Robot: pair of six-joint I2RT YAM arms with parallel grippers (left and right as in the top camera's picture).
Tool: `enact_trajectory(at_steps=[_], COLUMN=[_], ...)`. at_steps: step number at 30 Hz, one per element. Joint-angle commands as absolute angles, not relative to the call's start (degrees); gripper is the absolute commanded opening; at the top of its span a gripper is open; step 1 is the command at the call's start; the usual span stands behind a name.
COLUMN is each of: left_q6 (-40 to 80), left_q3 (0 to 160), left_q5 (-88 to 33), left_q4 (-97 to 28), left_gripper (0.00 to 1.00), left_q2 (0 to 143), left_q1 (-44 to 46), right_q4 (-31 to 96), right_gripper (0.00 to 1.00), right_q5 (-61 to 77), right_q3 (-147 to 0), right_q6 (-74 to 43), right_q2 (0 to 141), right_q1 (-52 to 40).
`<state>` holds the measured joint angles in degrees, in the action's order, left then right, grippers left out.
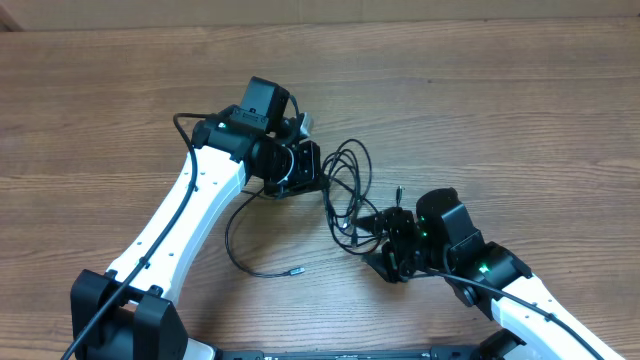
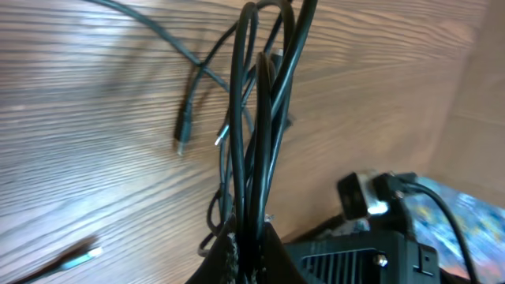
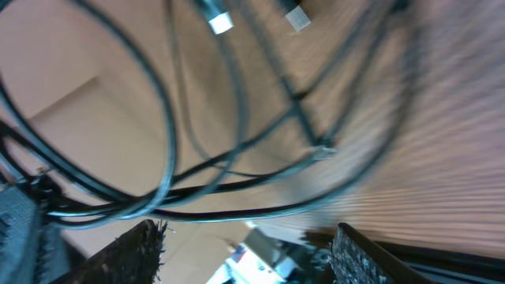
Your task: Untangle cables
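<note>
The cables [image 1: 348,190] are thin black cords in a tangle of loops at the middle of the table, between my two grippers. My left gripper [image 1: 316,178] is shut on a bunch of several strands [image 2: 254,142], which run up from its jaws [image 2: 252,246]. A small plug [image 2: 181,139] hangs off to the left of the bunch. My right gripper [image 1: 372,240] stands open at the tangle's lower right edge. In the right wrist view its fingers [image 3: 130,254] are wide apart, and strands [image 3: 237,203] cross just beyond the tips with none gripped. Two plug ends [image 3: 220,22] show at the top.
One cord loops out to the left and ends in a plug [image 1: 295,268] on the bare wood in front of the left arm [image 1: 190,215]. The right arm's body [image 2: 379,244] reaches in from the lower right. Wooden tabletop [image 1: 520,120] lies all around.
</note>
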<state>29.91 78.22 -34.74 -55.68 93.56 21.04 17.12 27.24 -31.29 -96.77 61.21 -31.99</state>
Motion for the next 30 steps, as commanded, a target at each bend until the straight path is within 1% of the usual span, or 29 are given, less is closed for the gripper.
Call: enact_trajectory(at_steps=[1, 6, 7, 9, 10, 11, 13, 14, 15, 16, 19, 22, 26, 30], left_q6=[30.4, 29.5, 29.5, 29.3, 28.8, 28.1, 26.4, 25.5, 24.3, 23.3, 21.6, 22.0, 26.1, 29.9], left_q3=[78.1, 78.1, 78.1, 78.1, 78.1, 78.1, 78.1, 78.1, 78.1, 78.1, 78.1, 78.1, 78.1, 78.1], left_q5=[-40.6, -40.5, -40.5, -40.5, -40.6, -40.6, -40.5, -40.5, -40.5, -40.5, -37.4, -28.4, -16.6, -8.3], left_q4=[-55.2, -56.2, -56.5, -57.0, -57.1, -57.3, -57.9, -58.3, -58.7, -59.0, -60.5, -62.9, -66.5, -69.3], left_gripper=[0.04, 0.04, 0.04, 0.04, 0.04, 0.04, 0.04, 0.04, 0.04, 0.04, 0.04, 0.04, 0.04, 0.04], left_q2=[93.6, 93.6, 93.6, 93.6, 93.6, 93.6, 93.6, 93.6, 93.6, 93.6, 93.6, 93.6, 93.6, 93.6], left_q1=[21.4, 21.5, 21.5, 21.5, 21.5, 21.5, 21.5, 21.5, 21.5, 21.5, 21.4, 21.4, 21.4, 21.4], right_q4=[14.3, 9.0, 8.3, 7.1, 6.4, 5.9, 4.7, 4.6, 4.8, 4.8, 4.9, 5.9, 7.6, 7.8], right_gripper=[0.67, 0.67, 0.65, 0.58, 0.53, 0.4, 0.26, 0.16, 0.08, 0.04, 0.04, 0.04, 0.04, 0.04], right_q5=[23.3, 18.9, 18.6, 18.5, 18.5, 18.7, 19.1, 19.1, 19.1, 19.1, 19.7, 23.0, 26.3, 31.6], right_q3=[-31.9, -31.9, -31.9, -31.9, -31.9, -31.9, -31.9, -31.9, -31.9, -31.9, -31.9, -31.9, -31.9, -31.9], right_q6=[-100.7, -100.7, -100.7, -100.7, -100.7, -100.7, -100.5, -100.1, -99.2, -97.9, -90.7, -85.3, -80.2, -71.5], right_q2=[62.7, 67.7, 69.1, 71.6, 73.0, 74.0, 75.8, 76.4, 76.9, 77.1, 77.2, 77.2, 77.1, 76.9], right_q1=[-33.5, -34.5, -34.5, -34.5, -34.5, -34.5, -34.5, -34.5, -34.5, -34.5, -34.5, -34.3, -32.4, -27.5])
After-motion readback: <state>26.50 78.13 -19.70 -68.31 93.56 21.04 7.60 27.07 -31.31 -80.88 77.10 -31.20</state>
